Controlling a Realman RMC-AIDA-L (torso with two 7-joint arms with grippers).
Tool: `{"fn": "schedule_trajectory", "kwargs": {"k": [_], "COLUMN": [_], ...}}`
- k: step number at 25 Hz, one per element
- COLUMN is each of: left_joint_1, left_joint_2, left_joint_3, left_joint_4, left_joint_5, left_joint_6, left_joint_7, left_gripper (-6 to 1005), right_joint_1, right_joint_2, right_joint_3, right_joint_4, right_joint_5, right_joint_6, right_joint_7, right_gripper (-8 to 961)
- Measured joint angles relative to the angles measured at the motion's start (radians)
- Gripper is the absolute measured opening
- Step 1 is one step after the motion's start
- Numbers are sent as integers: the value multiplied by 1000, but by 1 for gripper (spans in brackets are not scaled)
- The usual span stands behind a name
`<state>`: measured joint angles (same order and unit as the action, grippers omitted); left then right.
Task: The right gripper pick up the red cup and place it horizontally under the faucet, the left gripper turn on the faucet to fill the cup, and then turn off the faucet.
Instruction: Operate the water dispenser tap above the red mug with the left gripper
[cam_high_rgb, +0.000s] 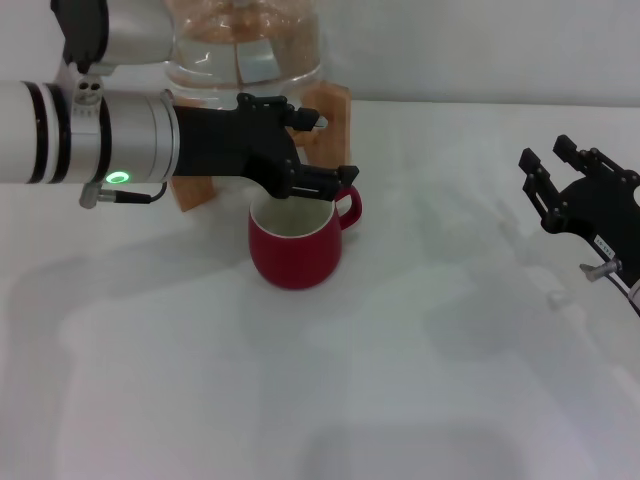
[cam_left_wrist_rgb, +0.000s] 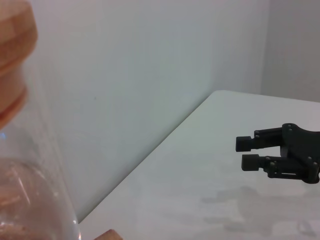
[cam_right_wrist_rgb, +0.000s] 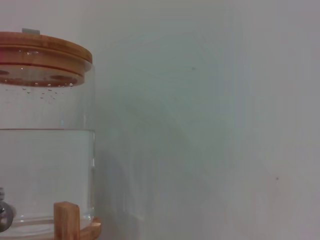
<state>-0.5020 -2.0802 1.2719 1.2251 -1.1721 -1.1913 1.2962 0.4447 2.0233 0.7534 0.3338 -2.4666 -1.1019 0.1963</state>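
The red cup (cam_high_rgb: 295, 248) stands upright on the white table, handle to the right, in front of the clear water jar (cam_high_rgb: 245, 45). My left gripper (cam_high_rgb: 333, 148) reaches in from the left just above the cup's rim, its black fingers spread apart at the spot where the faucet sits. The claw hides most of the faucet; only a grey tip (cam_high_rgb: 316, 121) shows, plus a chrome bit in the right wrist view (cam_right_wrist_rgb: 4, 216). My right gripper (cam_high_rgb: 560, 180) hangs open and empty at the far right, well clear of the cup; it also shows in the left wrist view (cam_left_wrist_rgb: 245, 153).
The jar rests on a wooden stand (cam_high_rgb: 335, 115) at the back of the table and has a wooden lid (cam_right_wrist_rgb: 45, 57). A plain wall stands right behind it. The white table (cam_high_rgb: 420, 380) stretches between the cup and my right gripper.
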Motion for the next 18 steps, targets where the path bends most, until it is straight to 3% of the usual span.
{"fn": "schedule_trajectory", "kwargs": {"k": [18], "left_joint_1": [-9], "left_joint_2": [0], "left_joint_3": [6], "left_joint_4": [-1], "left_joint_5": [0], "left_joint_6": [28], "left_joint_7": [0], "left_gripper": [880], "right_joint_1": [3], "right_joint_2": [0], "right_joint_3": [0], "right_joint_4": [1], "right_joint_5": [0], "right_joint_6": [-6], "right_joint_7": [0], "right_gripper": [426]}}
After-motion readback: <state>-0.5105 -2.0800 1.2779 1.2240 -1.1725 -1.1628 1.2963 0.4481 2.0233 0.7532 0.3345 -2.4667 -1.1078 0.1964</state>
